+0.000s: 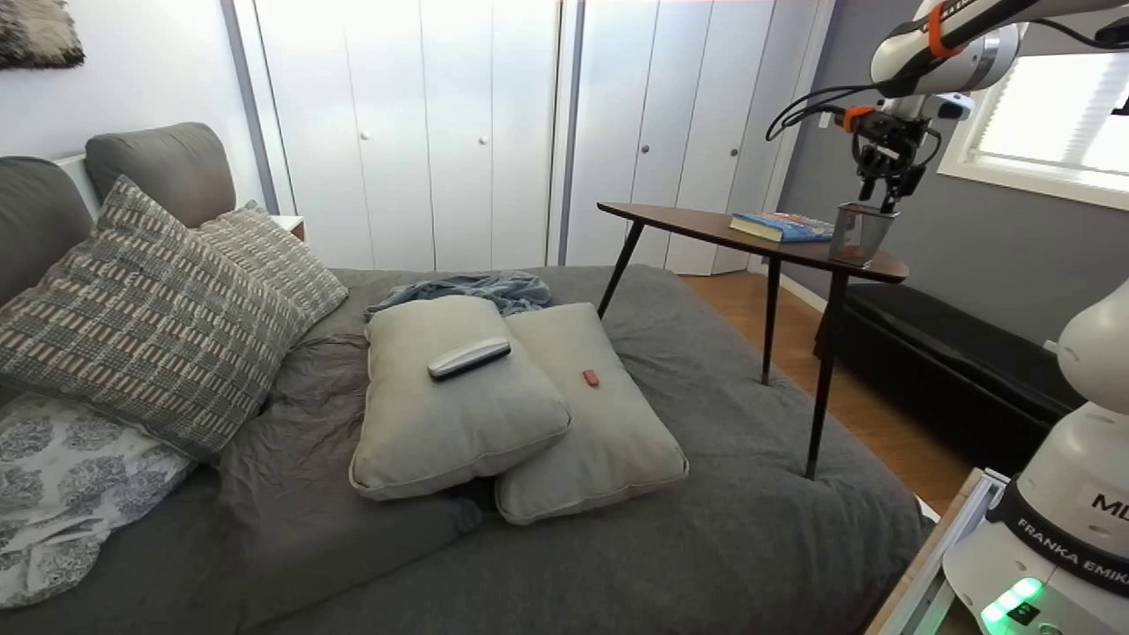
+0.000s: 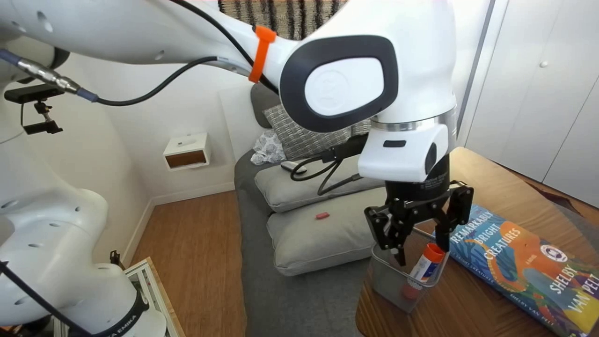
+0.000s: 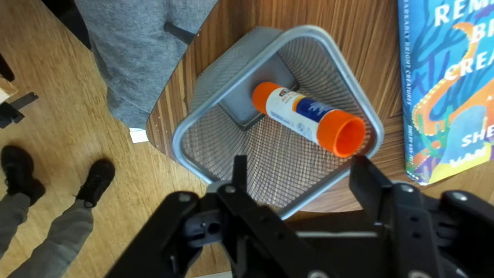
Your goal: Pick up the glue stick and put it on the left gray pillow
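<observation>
The glue stick (image 3: pixel 301 116), orange at both ends with a white and blue label, leans inside a gray mesh cup (image 3: pixel 216 102). It also shows in both exterior views, upright-tilted in an exterior view (image 2: pixel 423 264) and only as a reddish patch through the mesh in an exterior view (image 1: pixel 852 247). My gripper (image 3: pixel 299 160) is open, with nothing between its fingers. It points down over the cup's mouth, its tips near the rim (image 2: pixel 420 250); their exact depth is unclear. The left gray pillow (image 1: pixel 459 414) lies on the bed, with a dark and silver bar (image 1: pixel 469 358) on it.
The cup stands near the edge of a wooden table (image 2: pixel 477 173) beside a blue book (image 2: pixel 519 262). A second pale pillow (image 1: pixel 600 441), partly under the left pillow, bears a small red item (image 1: pixel 590 377). Patterned pillows (image 1: pixel 159 317) lie farther back. A person's shoe (image 3: pixel 94 181) shows below.
</observation>
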Available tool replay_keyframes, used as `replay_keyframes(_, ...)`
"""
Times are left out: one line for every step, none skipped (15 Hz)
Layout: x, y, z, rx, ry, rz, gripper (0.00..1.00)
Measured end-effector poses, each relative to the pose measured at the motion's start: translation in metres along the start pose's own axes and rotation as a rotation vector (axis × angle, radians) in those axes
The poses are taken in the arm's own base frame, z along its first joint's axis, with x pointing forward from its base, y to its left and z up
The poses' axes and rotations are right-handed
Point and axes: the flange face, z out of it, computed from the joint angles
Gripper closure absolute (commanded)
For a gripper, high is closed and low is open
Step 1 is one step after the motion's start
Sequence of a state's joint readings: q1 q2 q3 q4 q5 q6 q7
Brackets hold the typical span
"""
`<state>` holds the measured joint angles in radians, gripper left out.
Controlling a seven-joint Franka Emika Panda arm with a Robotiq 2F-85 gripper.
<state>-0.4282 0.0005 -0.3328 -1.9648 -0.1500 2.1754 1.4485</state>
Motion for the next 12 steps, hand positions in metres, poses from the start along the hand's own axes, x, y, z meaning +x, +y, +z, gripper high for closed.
replay_keyframes(-0.002,-0.001,0.000,0.005,0.001,-0.002,0.41)
replay_keyframes(-0.004,-0.003,0.000,0.009,0.001,-0.003,0.40)
replay_keyframes(-0.005,-0.004,0.000,0.012,0.002,-0.004,0.44)
replay_keyframes(-0.006,-0.005,0.001,0.013,0.003,-0.002,0.43)
replay_keyframes(-0.007,-0.006,0.002,0.011,0.004,-0.003,0.44)
replay_keyframes(-0.008,-0.006,0.004,0.009,0.004,-0.003,0.42)
replay_keyframes(-0.008,-0.006,0.006,0.005,0.005,-0.004,0.43)
replay_keyframes(-0.009,-0.007,0.008,0.003,0.005,-0.005,0.50)
replay_keyframes(-0.010,-0.007,0.010,0.000,0.006,-0.007,0.69)
replay_keyframes(-0.011,-0.008,0.012,-0.001,0.006,-0.008,0.76)
replay_keyframes(-0.011,-0.009,0.012,0.001,0.009,-0.009,0.83)
replay_keyframes(-0.011,-0.010,0.011,0.005,0.012,-0.009,0.92)
